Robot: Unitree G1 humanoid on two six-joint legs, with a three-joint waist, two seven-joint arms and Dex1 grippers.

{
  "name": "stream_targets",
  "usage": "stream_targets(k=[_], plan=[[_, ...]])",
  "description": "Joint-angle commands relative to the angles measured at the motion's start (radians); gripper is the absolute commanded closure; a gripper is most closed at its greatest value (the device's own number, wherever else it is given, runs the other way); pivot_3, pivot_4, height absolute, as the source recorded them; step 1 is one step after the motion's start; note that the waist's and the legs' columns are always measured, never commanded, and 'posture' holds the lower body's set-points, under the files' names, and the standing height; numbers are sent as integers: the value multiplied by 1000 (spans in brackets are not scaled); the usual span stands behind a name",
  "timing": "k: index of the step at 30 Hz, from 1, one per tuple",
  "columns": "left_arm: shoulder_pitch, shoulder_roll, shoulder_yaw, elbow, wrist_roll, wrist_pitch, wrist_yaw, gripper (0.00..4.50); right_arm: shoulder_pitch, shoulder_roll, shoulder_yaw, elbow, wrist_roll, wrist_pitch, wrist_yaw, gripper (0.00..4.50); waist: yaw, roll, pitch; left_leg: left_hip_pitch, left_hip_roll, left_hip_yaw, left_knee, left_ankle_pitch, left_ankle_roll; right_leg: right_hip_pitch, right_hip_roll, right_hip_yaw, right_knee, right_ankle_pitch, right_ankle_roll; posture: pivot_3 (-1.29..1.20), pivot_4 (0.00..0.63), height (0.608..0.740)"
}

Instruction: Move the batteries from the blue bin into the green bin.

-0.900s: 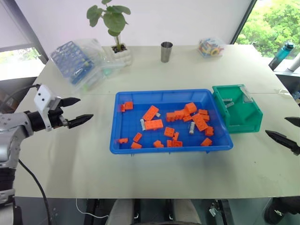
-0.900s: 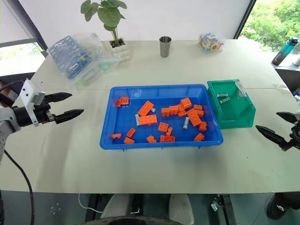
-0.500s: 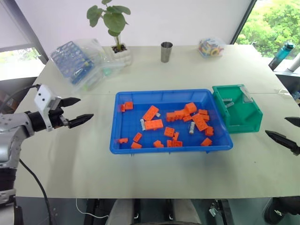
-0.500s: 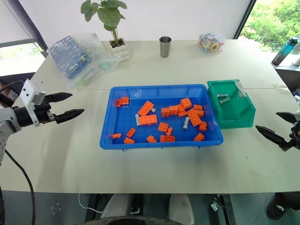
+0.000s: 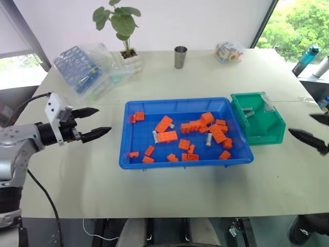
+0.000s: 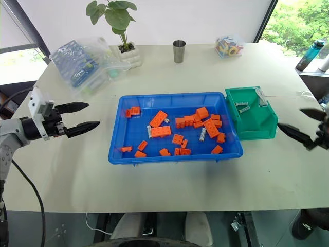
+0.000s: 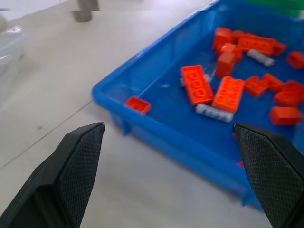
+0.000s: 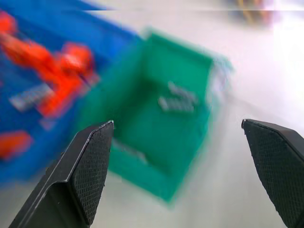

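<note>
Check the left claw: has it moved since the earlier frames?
Yes. The left claw has moved nearer the blue bin; the gap to the bin's left rim is narrower.

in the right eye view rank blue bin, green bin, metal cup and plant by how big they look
1. blue bin, by far the largest.
2. green bin and plant: they look about alike, and the plant stands farther back, so no ranking.
3. metal cup, smallest, though it also stands far from the camera.

One blue bin (image 6: pixel 117 154), one green bin (image 6: pixel 267 131), three batteries (image 6: pixel 240 106) inside it
</note>
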Motion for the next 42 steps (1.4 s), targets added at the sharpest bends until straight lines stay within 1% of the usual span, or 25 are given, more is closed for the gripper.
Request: stream_targets(k=[1,5,8,10,11,13,14,16,18,22,26,31,38,42], plan=[[-11,28,5,-63,-36,23,-40,0,-167,5,170,-117,51,41,4,61,-1,0,0,0,0,0,0,0,0,0,0,0,0,0,0,0,150,716],[-38,35,-23,-76,-39,32,-70,0,-396,121,433,-158,27,58,24,61,1,0,0,0,0,-1,0,1,-1,-1,0,0,2,0,0,0,150,716],[-58,39,-47,-85,-37,38,-93,0,-536,232,625,-117,-55,37,44,61,8,-1,1,-2,-1,-1,1,0,-1,-4,0,0,4,0,0,0,150,716],[-62,43,-56,-97,-38,38,-104,0,-600,296,737,-74,-114,9,71,61,6,-2,1,-4,-2,0,4,0,0,-8,-2,0,12,0,-1,0,150,716],[-62,44,-57,-104,-39,39,-106,0,-626,327,779,-44,-140,-5,81,61,5,-2,1,-7,-2,0,5,0,0,-10,-1,0,12,0,-1,0,150,716],[-59,41,-57,-117,-39,42,-103,0,-677,397,844,39,-198,-30,70,61,4,-2,1,-19,-1,-2,14,0,1,-20,0,-1,16,0,0,0,150,716],[-54,40,-57,-124,-38,43,-100,0,-702,433,870,84,-224,-38,58,61,2,-2,1,-21,-1,-2,17,-1,1,-22,0,-1,18,0,0,0,150,716],[-36,39,-54,-146,-39,45,-93,0,-736,488,910,135,-247,-48,78,61,3,-2,1,-21,-2,-1,18,-1,2,-21,-1,-1,19,0,0,0,150,716],[-25,38,-49,-163,-43,50,-83,0,-749,518,941,148,-262,-76,119,61,5,-2,1,-21,-2,-1,19,-1,2,-21,-1,-1,20,0,0,0,150,716],[-10,35,-40,-191,-55,66,-63,0,-783,564,997,203,-328,-147,155,61,4,-3,1,-21,-2,-2,19,-1,2,-22,-1,-1,25,0,0,0,150,716],[2,35,-37,-211,-65,76,-51,0,-829,618,1035,305,-389,-218,170,61,-1,-3,1,-20,-2,-2,19,-1,2,-23,0,-1,27,0,0,0,150,716],[5,32,-38,-217,-65,82,-47,0,-905,667,1124,443,-515,-325,212,61,-3,-3,1,-20,-2,-1,19,-1,2,-24,0,-1,28,0,0,0,150,716],[-6,23,-45,-220,-64,82,-36,0,-979,738,1165,585,-610,-365,232,61,-1,-3,1,-20,-2,-1,19,-1,2,-23,0,-1,28,0,0,0,150,716],[-13,16,-50,-222,-64,83,-28,0,-1005,756,1167,651,-644,-362,253,61,-1,-3,1,-20,-2,-2,19,-1,2,-23,0,-1,29,0,0,0,150,716]])
